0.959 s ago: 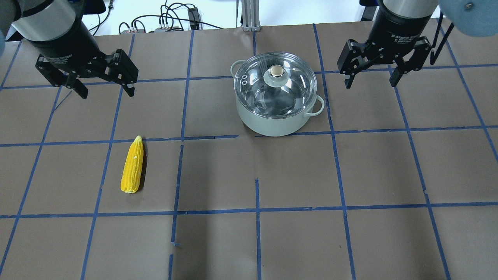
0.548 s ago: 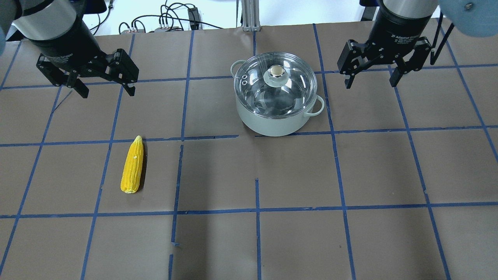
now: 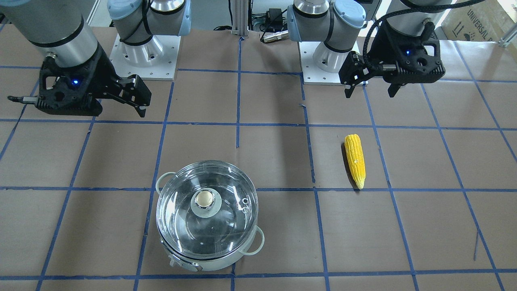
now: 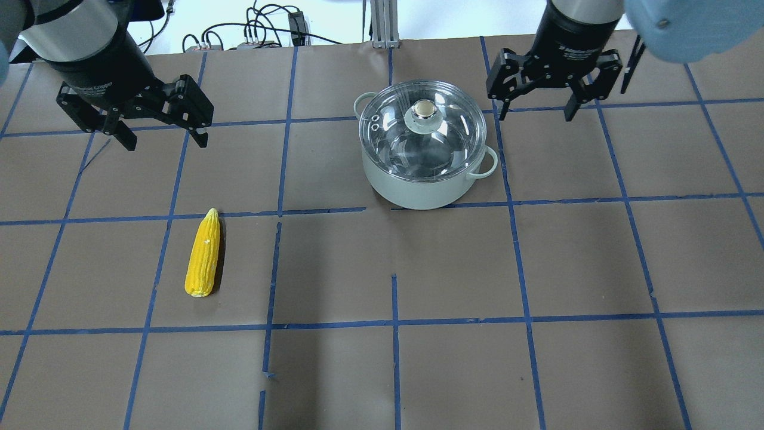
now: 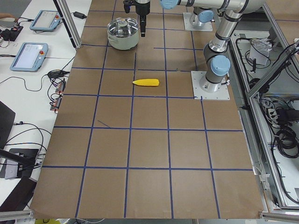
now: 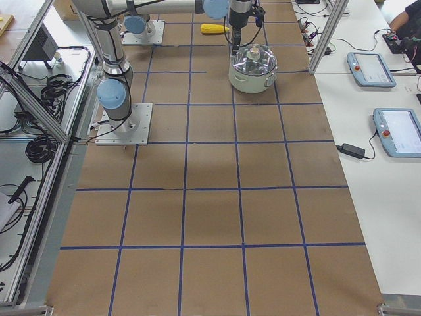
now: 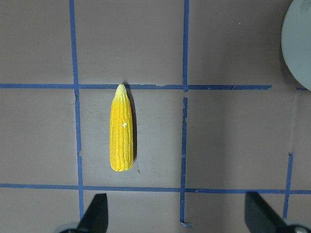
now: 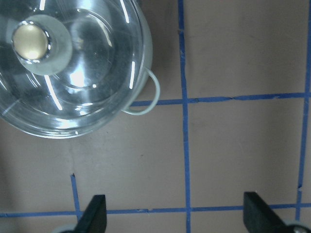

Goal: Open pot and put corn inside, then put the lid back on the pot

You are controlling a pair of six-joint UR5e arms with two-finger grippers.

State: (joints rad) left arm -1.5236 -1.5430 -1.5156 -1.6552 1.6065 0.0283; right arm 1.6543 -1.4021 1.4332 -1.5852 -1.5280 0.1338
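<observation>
The steel pot (image 4: 425,186) stands at the table's back centre with the glass lid (image 4: 412,152) on it, knob (image 4: 424,109) up. The yellow corn (image 4: 203,254) lies on the table at the left, tip pointing away. My left gripper (image 4: 165,142) is open and empty, above the table behind the corn; its wrist view shows the corn (image 7: 121,128) ahead of the fingers. My right gripper (image 4: 535,113) is open and empty, just right of the pot and apart from it. The right wrist view shows the lid (image 8: 92,92) and knob (image 8: 30,40) at upper left.
Brown paper with a blue tape grid covers the table (image 4: 453,269). Cables (image 4: 262,30) and a metal post (image 4: 382,24) sit beyond the far edge. The two arm bases (image 3: 145,48) (image 3: 327,52) stand on the robot's side. Pendant tablets (image 6: 371,66) lie on a side bench.
My right gripper has moved left toward the pot and a little farther back, still open. The left gripper, corn, pot and lid have not moved.
</observation>
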